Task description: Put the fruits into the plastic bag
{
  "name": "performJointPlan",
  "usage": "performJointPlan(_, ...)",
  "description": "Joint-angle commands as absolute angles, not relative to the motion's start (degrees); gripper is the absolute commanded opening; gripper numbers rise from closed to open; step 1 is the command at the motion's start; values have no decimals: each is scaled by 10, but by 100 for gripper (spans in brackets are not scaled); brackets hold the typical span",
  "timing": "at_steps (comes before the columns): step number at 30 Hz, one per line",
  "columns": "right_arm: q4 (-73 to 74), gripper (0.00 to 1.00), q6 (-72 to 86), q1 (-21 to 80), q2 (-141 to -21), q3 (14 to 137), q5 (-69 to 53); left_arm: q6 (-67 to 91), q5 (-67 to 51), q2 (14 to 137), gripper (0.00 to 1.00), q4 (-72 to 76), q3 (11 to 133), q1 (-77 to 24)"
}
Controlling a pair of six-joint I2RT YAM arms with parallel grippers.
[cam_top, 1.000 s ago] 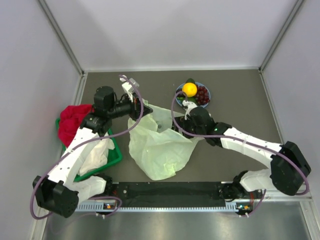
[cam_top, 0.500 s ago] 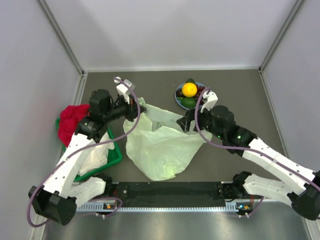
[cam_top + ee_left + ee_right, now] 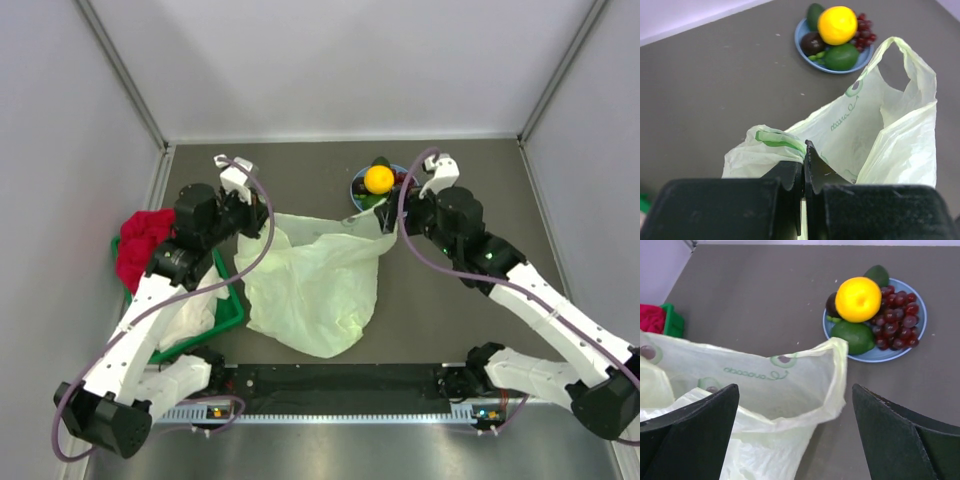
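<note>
The pale yellow-green plastic bag [image 3: 315, 285] lies on the dark table with its mouth toward the back. My left gripper [image 3: 262, 218] is shut on its left handle [image 3: 782, 141] and holds it up. My right gripper [image 3: 393, 216] is open and empty above the bag's right rim [image 3: 837, 370], not touching it. Behind the rim, the blue plate [image 3: 890, 354] holds the orange-yellow citrus [image 3: 858, 299], the dark red grapes [image 3: 897, 322], the green avocado-like fruit [image 3: 854, 336] and a small dark fruit [image 3: 831, 304]. The right arm partly hides the plate [image 3: 358, 188] in the top view.
A green bin [image 3: 225, 310] at the left holds white cloths [image 3: 190, 310], with a red cloth [image 3: 145, 245] at its back end. Grey walls close the table on the left, back and right.
My right gripper has moved up and back-right, off the bag toward the plate. My left gripper has pulled the handle to the left. The bag's mouth is spread wider.
</note>
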State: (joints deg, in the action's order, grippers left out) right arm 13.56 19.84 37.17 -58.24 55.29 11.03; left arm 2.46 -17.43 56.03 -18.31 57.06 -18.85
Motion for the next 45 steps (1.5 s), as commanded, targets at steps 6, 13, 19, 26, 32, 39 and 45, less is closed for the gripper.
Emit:
performJointPlan(6, 186, 95, 152, 322, -712, 685, 108, 16, -38, 519, 0, -160, 552, -186)
performJointPlan(13, 184, 96, 120, 299, -838, 766, 95, 15, -5, 488, 0, -142, 536, -186)
performJointPlan(19, 193, 96, 99, 283, -959, 863, 103, 12, 11, 485, 0, -140, 533, -185)
performJointPlan(26, 210, 97, 76, 266, -1070, 957, 135, 16, 3, 493, 0, -141, 534, -186)
performJointPlan(32, 230, 97, 61, 258, -1134, 1018, 149, 17, -21, 497, 0, -140, 534, -185)
performJointPlan(39, 231, 97, 55, 250, -1164, 1029, 139, 17, -20, 496, 0, -141, 534, -186)
performJointPlan(45, 231, 97, 55, 250, -1180, 1035, 127, 18, -25, 497, 0, -142, 535, -185)
